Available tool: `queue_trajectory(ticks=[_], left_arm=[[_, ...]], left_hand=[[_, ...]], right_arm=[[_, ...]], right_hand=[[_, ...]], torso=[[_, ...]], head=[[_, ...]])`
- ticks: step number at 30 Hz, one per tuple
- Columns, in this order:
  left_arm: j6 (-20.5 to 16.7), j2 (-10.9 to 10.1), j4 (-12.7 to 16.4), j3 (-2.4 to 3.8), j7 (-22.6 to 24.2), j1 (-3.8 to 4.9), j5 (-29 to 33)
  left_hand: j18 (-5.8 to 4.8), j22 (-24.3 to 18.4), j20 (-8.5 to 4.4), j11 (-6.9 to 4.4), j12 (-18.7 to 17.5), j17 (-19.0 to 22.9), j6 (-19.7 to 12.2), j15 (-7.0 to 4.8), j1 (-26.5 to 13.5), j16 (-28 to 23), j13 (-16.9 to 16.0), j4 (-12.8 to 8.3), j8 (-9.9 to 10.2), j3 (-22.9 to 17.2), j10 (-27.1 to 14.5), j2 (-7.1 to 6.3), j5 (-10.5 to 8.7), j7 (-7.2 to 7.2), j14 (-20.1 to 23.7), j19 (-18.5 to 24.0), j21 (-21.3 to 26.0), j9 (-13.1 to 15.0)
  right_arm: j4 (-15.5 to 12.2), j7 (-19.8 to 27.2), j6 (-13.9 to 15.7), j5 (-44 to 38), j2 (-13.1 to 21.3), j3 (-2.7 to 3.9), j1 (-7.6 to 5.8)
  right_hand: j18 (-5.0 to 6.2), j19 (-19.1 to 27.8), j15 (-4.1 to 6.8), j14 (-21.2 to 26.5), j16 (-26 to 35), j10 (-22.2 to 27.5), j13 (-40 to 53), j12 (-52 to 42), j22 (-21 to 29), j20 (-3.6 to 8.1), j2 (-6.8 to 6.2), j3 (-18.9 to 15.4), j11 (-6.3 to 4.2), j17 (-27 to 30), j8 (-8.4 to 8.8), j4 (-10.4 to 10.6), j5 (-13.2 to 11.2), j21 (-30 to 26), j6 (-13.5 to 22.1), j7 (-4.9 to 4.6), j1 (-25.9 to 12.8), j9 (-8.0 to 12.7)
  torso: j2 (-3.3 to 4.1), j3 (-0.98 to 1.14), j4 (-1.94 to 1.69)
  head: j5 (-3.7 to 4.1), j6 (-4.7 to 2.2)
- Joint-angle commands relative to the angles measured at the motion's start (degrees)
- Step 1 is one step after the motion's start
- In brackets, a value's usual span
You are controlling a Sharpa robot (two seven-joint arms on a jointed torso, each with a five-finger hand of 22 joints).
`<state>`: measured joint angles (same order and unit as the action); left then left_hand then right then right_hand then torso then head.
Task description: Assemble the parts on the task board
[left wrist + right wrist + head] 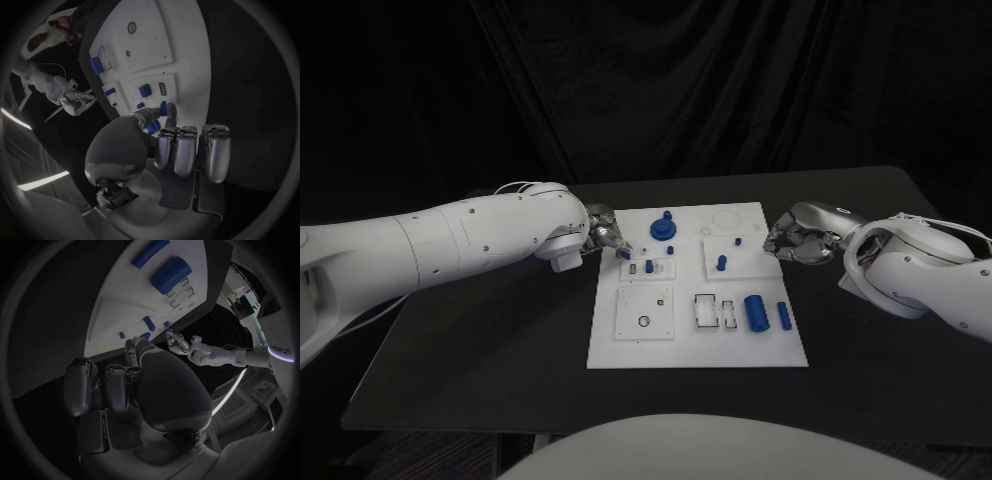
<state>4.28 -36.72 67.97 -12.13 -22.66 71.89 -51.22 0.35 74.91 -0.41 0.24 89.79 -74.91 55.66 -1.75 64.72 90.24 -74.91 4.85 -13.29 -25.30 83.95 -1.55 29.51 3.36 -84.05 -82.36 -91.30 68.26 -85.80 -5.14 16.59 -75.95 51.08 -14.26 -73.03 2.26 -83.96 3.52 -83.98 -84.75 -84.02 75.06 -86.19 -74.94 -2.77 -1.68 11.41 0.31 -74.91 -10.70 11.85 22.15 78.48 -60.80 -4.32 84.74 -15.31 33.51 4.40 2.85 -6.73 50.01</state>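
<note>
From the head, the left hand (600,235) sat at the white board's (697,345) far left edge, probably to seat a part. At the left wrist, its thumb and finger pinched a small blue peg (163,107), long axis pointing at the board. At the right wrist, the right hand (122,385) was curled beside the board, seemingly empty.

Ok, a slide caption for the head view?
Both hands, left hand and right hand, flank the white task board with blue parts.

White rounded arm shells; silver hands, left hand (599,232), right hand (795,240); thin cables near wrists.
</note>
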Motion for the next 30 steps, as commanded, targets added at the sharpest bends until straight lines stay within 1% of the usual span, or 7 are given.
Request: queue_trajectory(ticks=[1, 4, 9, 15, 21, 25, 30], left_arm=[[1.88, 0.03, 0.33, 0.03, -0.86, 0.08, 1.94], [2.19, 0.01, 0.57, 0.03, -1.08, 0.05, 2.56], [2.50, 0.06, 0.86, 0.03, -1.34, -0.07, 3.12], [2.65, 0.26, 0.74, 0.03, -1.46, -0.28, 3.31], [2.74, 0.30, 0.62, 0.03, -1.44, -0.39, 3.35], [3.00, 0.34, 0.43, 0.03, -1.47, -0.45, 3.36], [3.22, 0.27, 0.47, 0.03, -1.58, -0.55, 3.37]], left_hand=[[0.47, 12.93, -0.30, -0.43, 0.21, -15.09, 0.38, -0.29, -0.65, -0.24, -15.09, -0.08, 0.20, -0.35, 6.05, -0.07, -0.64, -0.11, -5.95, -0.10, 0.15, 0.06], [0.47, 12.93, -0.30, -0.44, 0.21, -15.09, 0.39, -0.29, -0.64, -0.24, -15.09, -0.08, 0.20, -0.39, 6.05, -0.03, -0.68, -0.12, -5.95, -0.10, 0.15, 0.07], [0.48, 12.91, -0.30, -0.45, 0.21, -15.09, 0.39, -0.29, -0.63, -0.24, -15.09, -0.09, 0.20, -0.41, 6.05, -0.01, -0.70, -0.12, -5.95, -0.04, 0.14, 0.07], [0.50, 12.85, -0.31, -0.46, 0.21, -15.09, 0.39, -0.29, -0.58, -0.24, -15.09, -0.13, 0.22, -0.52, 6.05, 0.08, -0.77, -0.15, -5.95, 0.16, 0.11, 0.07], [0.50, 12.85, -0.31, -0.46, 0.21, -15.09, 0.39, -0.29, -0.58, -0.24, -15.09, -0.13, 0.22, -0.52, 6.05, 0.08, -0.77, -0.15, -5.95, 0.16, 0.11, 0.07], [0.52, 12.78, -0.32, -0.47, 0.21, -15.09, 0.37, -0.30, -0.55, -0.24, -15.09, -0.16, 0.24, -0.58, 6.05, 0.11, -0.80, -0.15, -5.95, 0.40, 0.07, 0.08], [0.54, 12.74, -0.32, -0.47, 0.21, -15.09, 0.37, -0.30, -0.55, -0.24, -15.09, -0.16, 0.24, -0.60, 6.05, 0.12, -0.81, -0.15, -5.95, 0.53, 0.05, 0.08]], right_arm=[[0.01, 0.14, 0.77, 0.22, 0.04, 0.05, 0.23], [0.00, 0.10, 0.66, 0.22, 0.09, 0.05, 0.28], [0.03, 0.05, 0.51, 0.23, 0.13, 0.05, 0.32], [0.04, 0.08, 0.45, 0.23, 0.03, 0.05, 0.34], [0.07, 0.06, 0.37, 0.23, 0.02, 0.05, 0.35], [0.13, 0.04, 0.30, 0.23, -0.04, 0.05, 0.35], [0.19, 0.06, 0.24, 0.23, -0.14, 0.05, 0.36]], right_hand=[[0.68, -0.84, 0.45, -4.16, 0.28, -1.36, 7.83, 0.33, -10.92, 0.41, 0.24, 0.31, -0.51, -6.01, 0.19, 0.07, 0.31, -0.33, 0.18, -0.03, -0.18, -0.08], [0.68, -0.84, 0.45, -4.16, 0.28, -1.36, 7.83, 0.33, -10.92, 0.41, 0.24, 0.31, -0.51, -6.01, 0.19, 0.07, 0.31, -0.33, 0.18, -0.03, -0.18, -0.08], [0.68, -0.84, 0.45, -4.16, 0.28, -1.36, 7.83, 0.33, -10.92, 0.41, 0.24, 0.31, -0.51, -6.01, 0.19, 0.07, 0.31, -0.33, 0.18, -0.03, -0.18, -0.08], [0.68, -0.84, 0.45, -4.16, 0.28, -1.36, 7.83, 0.33, -10.92, 0.41, 0.24, 0.31, -0.51, -6.01, 0.19, 0.07, 0.31, -0.33, 0.18, -0.03, -0.18, -0.08], [0.70, -0.81, 0.45, -4.15, 0.32, -1.34, 7.80, 0.36, -10.89, 0.41, 0.21, 0.33, -0.51, -5.94, 0.19, 0.05, 0.44, -0.43, 0.16, -0.04, -0.22, -0.12], [0.70, -0.81, 0.45, -4.15, 0.32, -1.34, 7.80, 0.36, -10.89, 0.41, 0.21, 0.33, -0.51, -5.94, 0.19, 0.05, 0.44, -0.43, 0.16, -0.04, -0.22, -0.12], [0.70, -0.81, 0.45, -4.15, 0.32, -1.34, 7.80, 0.36, -10.89, 0.41, 0.21, 0.33, -0.51, -5.94, 0.19, 0.05, 0.44, -0.43, 0.16, -0.04, -0.22, -0.12]], torso=[[0.17, -0.12, -0.04], [0.21, -0.17, -0.01], [0.18, -0.15, 0.14], [0.27, -0.17, 0.31], [0.29, -0.16, 0.22], [0.18, -0.07, 0.27], [0.14, -0.12, 0.37]], head=[[0.09, -0.01], [0.08, -0.01], [-0.31, -0.01], [-0.39, -0.01], [-0.32, -0.01], [-0.43, -0.01], [-0.49, -0.01]])
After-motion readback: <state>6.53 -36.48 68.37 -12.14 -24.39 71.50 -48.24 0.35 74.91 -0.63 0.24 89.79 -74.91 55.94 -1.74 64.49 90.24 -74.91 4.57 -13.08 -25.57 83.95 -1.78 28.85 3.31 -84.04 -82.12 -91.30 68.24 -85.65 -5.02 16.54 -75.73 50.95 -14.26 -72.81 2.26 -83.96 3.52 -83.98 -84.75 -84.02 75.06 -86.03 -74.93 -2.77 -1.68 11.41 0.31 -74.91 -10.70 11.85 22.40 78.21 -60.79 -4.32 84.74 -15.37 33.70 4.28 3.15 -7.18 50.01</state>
